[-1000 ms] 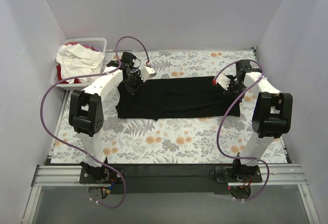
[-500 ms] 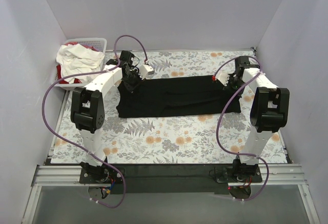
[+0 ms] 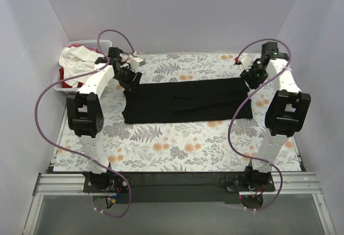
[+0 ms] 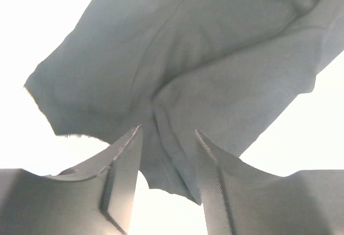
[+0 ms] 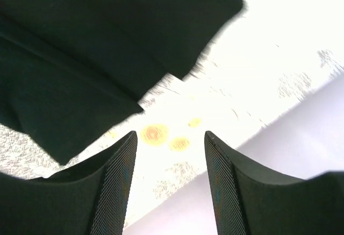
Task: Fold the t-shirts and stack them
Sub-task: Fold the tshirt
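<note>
— While the black shirt (image 3: pixel 185 101) is laid across the table (image 3: pixel 177 149) as a long folded band, what is left?
— Likely cross-folds and stacking; white and red shirts (image 3: pixel 75 60) are heaped in the basket (image 3: pixel 86 42), their number hidden. Left gripper (image 4: pixel 167 132) and right gripper (image 5: pixel 169 134) are held spread, nothing pinched.

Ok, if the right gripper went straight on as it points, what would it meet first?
Probably the bare floral table cover, just past the black t-shirt's corner and near the side wall. The right gripper is open and empty; depth is unclear.
</note>
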Controlling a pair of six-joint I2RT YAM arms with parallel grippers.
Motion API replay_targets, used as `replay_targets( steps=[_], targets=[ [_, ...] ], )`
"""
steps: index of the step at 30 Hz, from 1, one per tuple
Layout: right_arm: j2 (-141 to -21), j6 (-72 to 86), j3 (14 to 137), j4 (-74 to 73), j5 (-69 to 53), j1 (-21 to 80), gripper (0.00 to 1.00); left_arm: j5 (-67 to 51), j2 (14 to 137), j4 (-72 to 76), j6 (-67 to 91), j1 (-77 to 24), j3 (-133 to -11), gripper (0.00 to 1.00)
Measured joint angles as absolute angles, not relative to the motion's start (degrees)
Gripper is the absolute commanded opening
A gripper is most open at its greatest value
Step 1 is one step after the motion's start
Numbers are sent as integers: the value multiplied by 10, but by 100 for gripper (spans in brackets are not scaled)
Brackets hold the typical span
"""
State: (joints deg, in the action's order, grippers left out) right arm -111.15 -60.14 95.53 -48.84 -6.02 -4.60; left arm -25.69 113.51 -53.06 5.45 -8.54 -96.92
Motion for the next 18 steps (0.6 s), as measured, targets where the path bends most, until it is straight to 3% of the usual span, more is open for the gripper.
replay_targets(
  steps=[3,7,13,18],
  targets=[
    [-1103,-562,999,-524,-111,-96,57,-303,1104,-528,99,-24,-921,45],
    [-1090,-517,957,-571,-162,-162,53,-325,1045,-529,145,40,-816,47],
    [-1101,-484,835,-617,-202,-175,55,-348,1016,-527,189,33,-733,49],
    [-1112,-467,819,-609,-215,-169,58,-353,1015,-519,205,29,-703,50]
  ],
)
